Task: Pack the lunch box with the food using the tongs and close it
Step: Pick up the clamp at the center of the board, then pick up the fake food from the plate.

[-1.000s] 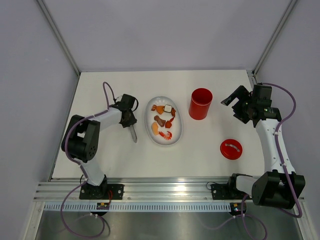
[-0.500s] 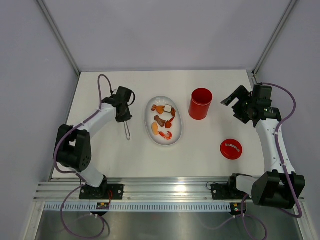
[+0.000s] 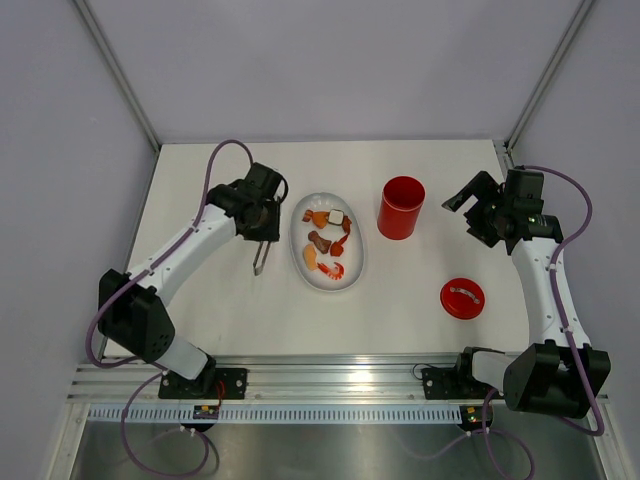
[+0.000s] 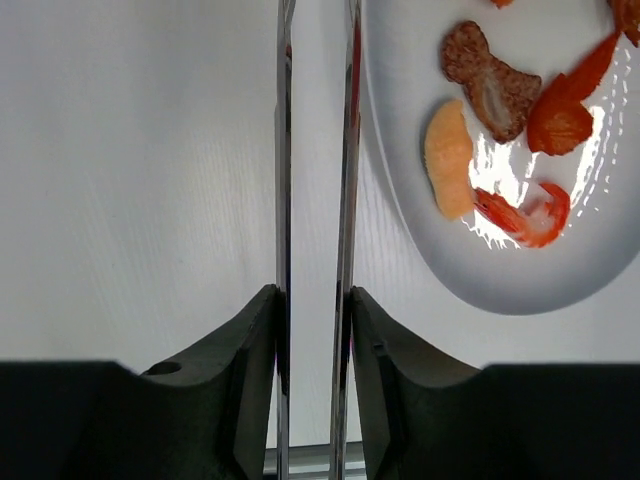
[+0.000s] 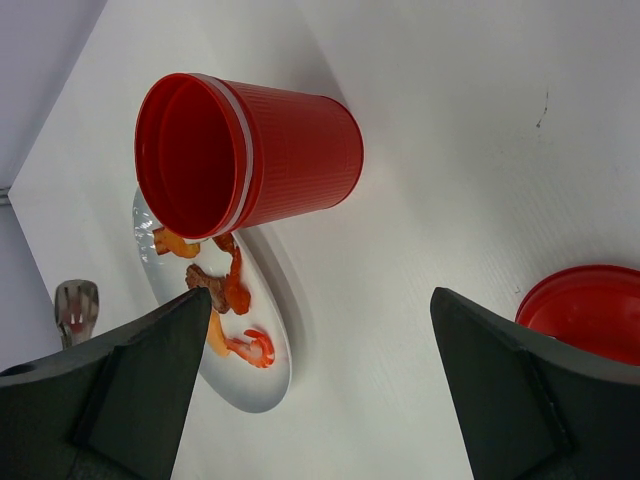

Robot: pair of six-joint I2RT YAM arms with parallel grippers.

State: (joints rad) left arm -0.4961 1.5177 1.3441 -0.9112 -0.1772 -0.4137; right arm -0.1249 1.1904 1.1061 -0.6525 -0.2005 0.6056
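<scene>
Beside the plate (image 4: pixel 500 275): left gripper (image 4: pixel 315 300) grasps the tongs (image 4: pixel 283 150), arms nearly together.
Next: spread them, straddle the orange piece (image 4: pixel 448 158), then squeeze.
Right gripper (image 5: pixel 322 298): released wide.

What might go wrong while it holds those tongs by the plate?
The thin tongs sit pinched in the left tool, so they might twist or slip. Their tips are beside the plate and could nudge its rim. The small food pieces may drop before reaching the tall lunch box.

Lab cell: grey panels (image 3: pixel 300 60), aluminium rail (image 3: pixel 330 378)
</scene>
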